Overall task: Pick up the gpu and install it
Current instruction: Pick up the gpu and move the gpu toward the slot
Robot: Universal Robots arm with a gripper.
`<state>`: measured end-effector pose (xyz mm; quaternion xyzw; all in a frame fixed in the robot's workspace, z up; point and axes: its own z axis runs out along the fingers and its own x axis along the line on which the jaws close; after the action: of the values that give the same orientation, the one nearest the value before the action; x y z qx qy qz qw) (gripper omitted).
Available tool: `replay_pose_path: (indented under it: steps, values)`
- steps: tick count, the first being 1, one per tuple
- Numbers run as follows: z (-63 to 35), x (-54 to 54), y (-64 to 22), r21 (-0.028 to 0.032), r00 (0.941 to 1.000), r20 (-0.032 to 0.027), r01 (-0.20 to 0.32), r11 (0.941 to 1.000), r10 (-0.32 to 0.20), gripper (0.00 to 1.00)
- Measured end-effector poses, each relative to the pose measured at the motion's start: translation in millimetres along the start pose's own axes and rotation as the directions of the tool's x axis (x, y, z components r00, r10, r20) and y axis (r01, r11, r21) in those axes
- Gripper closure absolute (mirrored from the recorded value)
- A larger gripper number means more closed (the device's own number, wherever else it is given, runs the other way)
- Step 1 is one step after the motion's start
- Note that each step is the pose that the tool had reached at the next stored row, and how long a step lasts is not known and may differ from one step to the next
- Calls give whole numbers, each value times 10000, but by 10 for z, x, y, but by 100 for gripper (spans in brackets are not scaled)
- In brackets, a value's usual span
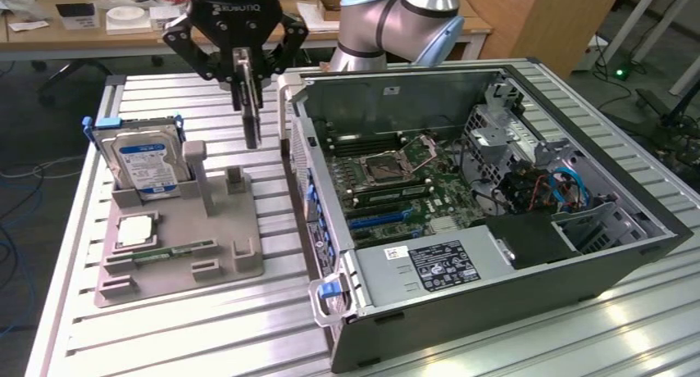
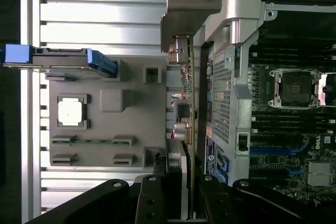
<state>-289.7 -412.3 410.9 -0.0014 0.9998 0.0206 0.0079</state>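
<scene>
Jaws narrowed and clamped on the top edge of the gpu [image 1: 252, 119], thin dark card hanging upright, edge-on, clear above the surface [image 1: 186, 336], between grey parts holder [image 1: 246, 266] and open computer case [image 1: 493, 311], silver bracket [image 2: 184, 11] at its far end.

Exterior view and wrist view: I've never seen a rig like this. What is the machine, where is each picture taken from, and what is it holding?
The machine is a robot arm with a claw, its end effector. The exterior view comes from a camera off the arm. The wrist view comes from a camera on the arm, looking down past the claw. The end effector is shut on the gpu, a thin card hanging edge-on above the metal table, between a grey holder and an open computer case. The holder carries a hard drive, a processor chip and a memory stick.
</scene>
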Motion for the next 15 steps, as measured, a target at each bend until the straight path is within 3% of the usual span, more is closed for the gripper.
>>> replay_pose_path:
  steps: [15]
  values:
    - [9, -562, -2, -1, 10000, 1, 2, 10000, -2, 72]
